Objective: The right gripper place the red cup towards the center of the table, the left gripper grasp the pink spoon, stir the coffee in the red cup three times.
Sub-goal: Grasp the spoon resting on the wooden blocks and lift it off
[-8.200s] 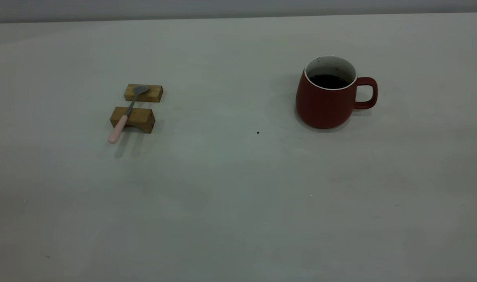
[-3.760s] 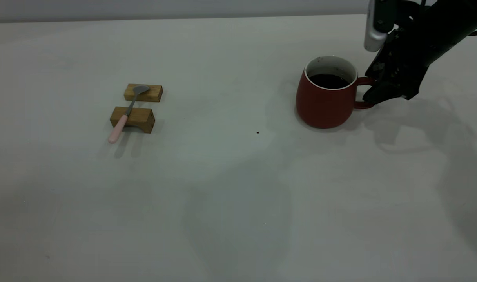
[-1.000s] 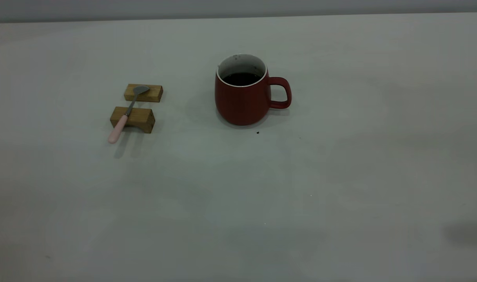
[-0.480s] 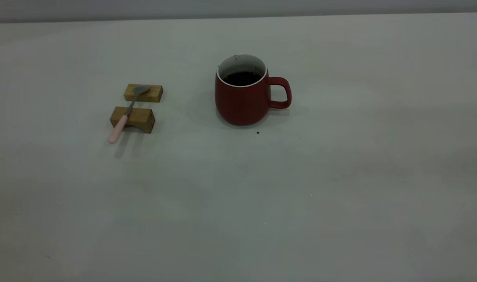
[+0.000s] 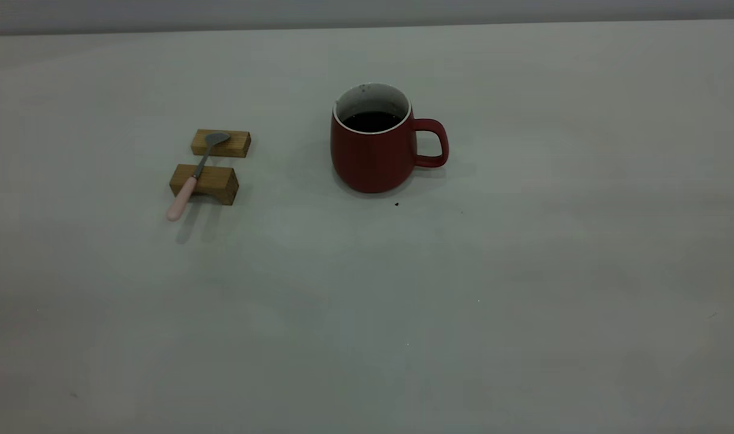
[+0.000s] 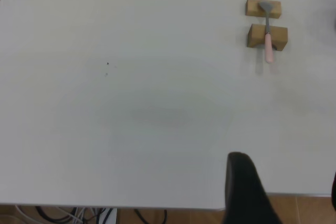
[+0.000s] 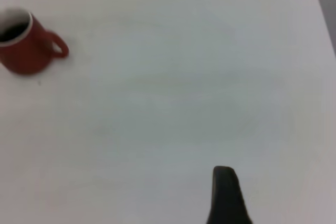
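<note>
The red cup stands upright near the middle of the table, handle to the right, with dark coffee inside; it also shows in the right wrist view as the red cup. The pink spoon lies across two wooden blocks at the left, also seen as the pink spoon. Neither gripper appears in the exterior view. My left gripper hangs open over the table's edge, far from the spoon. My right gripper is open, far from the cup, with one finger showing.
Two small wooden blocks, the far one and the near one, carry the spoon. Tiny dark specks lie just in front of the cup. Cables hang below the table edge in the left wrist view.
The cup went from the right side to the middle, and the right arm left the exterior view. Over the last second only a faint shadow at the lower right faded.
</note>
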You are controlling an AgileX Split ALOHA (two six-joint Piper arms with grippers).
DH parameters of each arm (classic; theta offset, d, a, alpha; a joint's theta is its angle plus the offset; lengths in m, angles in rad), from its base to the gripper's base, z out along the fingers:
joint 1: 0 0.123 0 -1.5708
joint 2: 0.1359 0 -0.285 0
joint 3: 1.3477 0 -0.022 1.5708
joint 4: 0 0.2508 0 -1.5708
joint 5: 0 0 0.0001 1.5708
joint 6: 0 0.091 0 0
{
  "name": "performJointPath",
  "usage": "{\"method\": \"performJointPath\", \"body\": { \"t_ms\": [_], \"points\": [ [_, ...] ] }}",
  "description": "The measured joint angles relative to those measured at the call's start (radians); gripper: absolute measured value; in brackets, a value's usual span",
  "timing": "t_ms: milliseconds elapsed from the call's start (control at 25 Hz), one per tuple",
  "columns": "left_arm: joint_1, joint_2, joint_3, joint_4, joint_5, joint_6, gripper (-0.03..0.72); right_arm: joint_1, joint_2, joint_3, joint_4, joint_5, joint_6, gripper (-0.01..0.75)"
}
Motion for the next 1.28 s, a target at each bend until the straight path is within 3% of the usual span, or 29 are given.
{"method": "performJointPath", "body": {
  "t_ms": [800, 1280],
  "points": [
    [0.000, 0.011, -0.002, 0.002, -0.002, -0.001, 0.467, 0.000, -0.006, 0.000, 0.000, 0.003, 0.000, 0.555],
    [0.000, 0.619, -0.084, 0.003, -0.127, -0.012, 0.535, 0.000, -0.006, 0.000, 0.000, 0.003, 0.003, 0.555]
  ]
}}
